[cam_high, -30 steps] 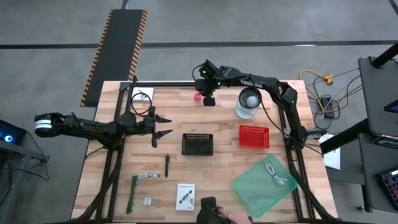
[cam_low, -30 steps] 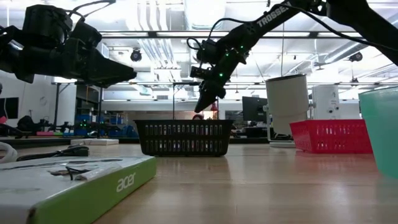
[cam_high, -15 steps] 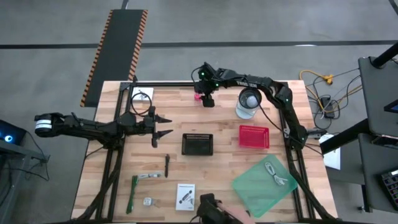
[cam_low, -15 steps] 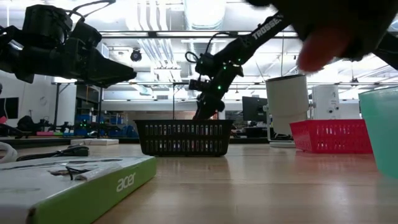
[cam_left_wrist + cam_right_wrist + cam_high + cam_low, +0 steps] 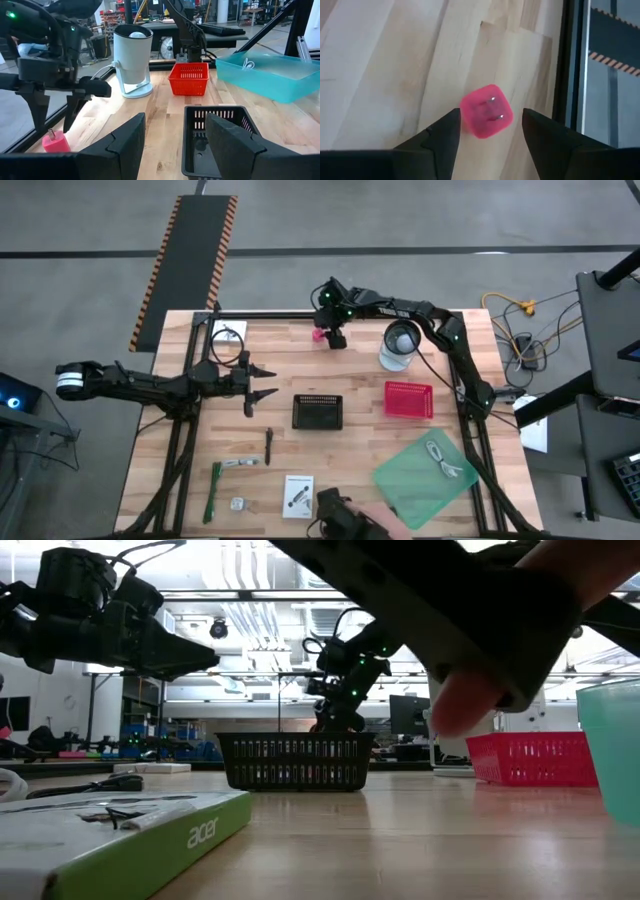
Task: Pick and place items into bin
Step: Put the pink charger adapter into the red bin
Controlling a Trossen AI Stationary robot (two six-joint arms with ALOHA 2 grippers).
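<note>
A small pink cube with two metal prongs on its top lies on the wood near the table's far edge. My right gripper hovers just above it, open and slanting down, one finger on either side of it without touching. The black mesh bin stands mid-table. My left gripper waits open and level over the table's left part, facing the bin. A dark stick, a green strip tool and a white card lie near the front.
A white cup-shaped device and a red basket stand to the right of the cube. A green tray holds coiled white cables. A person's hand reaches in at the near edge and fills much of the low view.
My right gripper has sunk toward the pink cube and shifted slightly toward the table's far-left. A person's hand has come in over the near edge, in front of the low camera. My left arm has kept still.
</note>
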